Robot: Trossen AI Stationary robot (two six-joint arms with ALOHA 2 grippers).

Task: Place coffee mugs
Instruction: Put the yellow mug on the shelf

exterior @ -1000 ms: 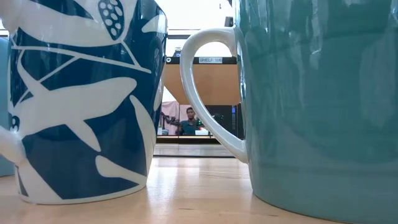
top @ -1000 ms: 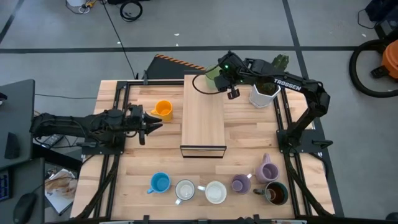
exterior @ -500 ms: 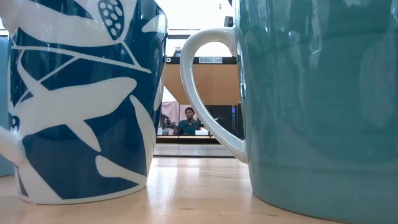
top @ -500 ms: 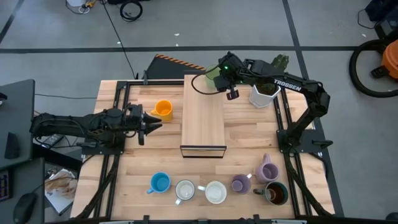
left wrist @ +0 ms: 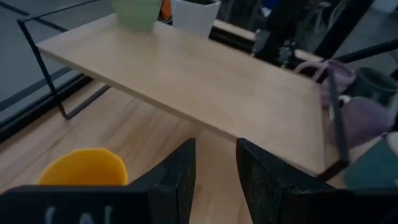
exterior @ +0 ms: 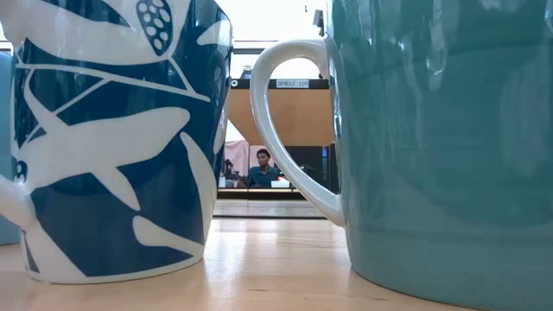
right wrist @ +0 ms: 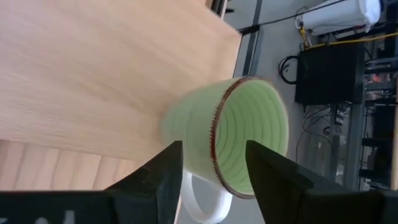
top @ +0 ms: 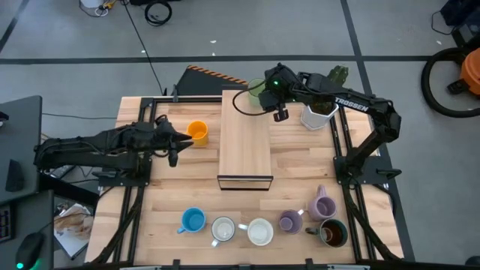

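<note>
From where I stand, the job looks barely begun. The wooden shelf (top: 244,139) stands in the middle of the table (top: 300,161), and only the green mug (top: 257,91) sits at its twelve o'clock end; in the right wrist view that green mug (right wrist: 239,134) rests near the shelf's far edge with its white handle showing. The right gripper (top: 279,112) hangs over that end of the shelf just beside the green mug, its fingers (right wrist: 270,171) spread apart with the mug showing in the gap beyond them, so I judge the jaws released and gripping nothing. The orange mug (top: 196,132) stands on the table at nine o'clock from the shelf, and the left gripper (top: 175,144) hangs well above the table, short of it on its nine o'clock side; in the left wrist view the orange mug (left wrist: 84,166) lies off to the side of the fingers (left wrist: 180,171), which stand parted and empty. Along the six o'clock edge of the table six mugs wait untouched: the blue mug (top: 193,220), two white mugs (top: 223,229) (top: 260,231), two purple mugs (top: 290,221) (top: 323,205) and the dark mug (top: 333,233). A white planter (top: 319,114) stands at two o'clock and is no part of the work. My assessment: one mug placed, the orange one next in hand but not yet gripped, six more to follow. A person (exterior: 262,169) is visible far off in the room beyond the table.
</note>
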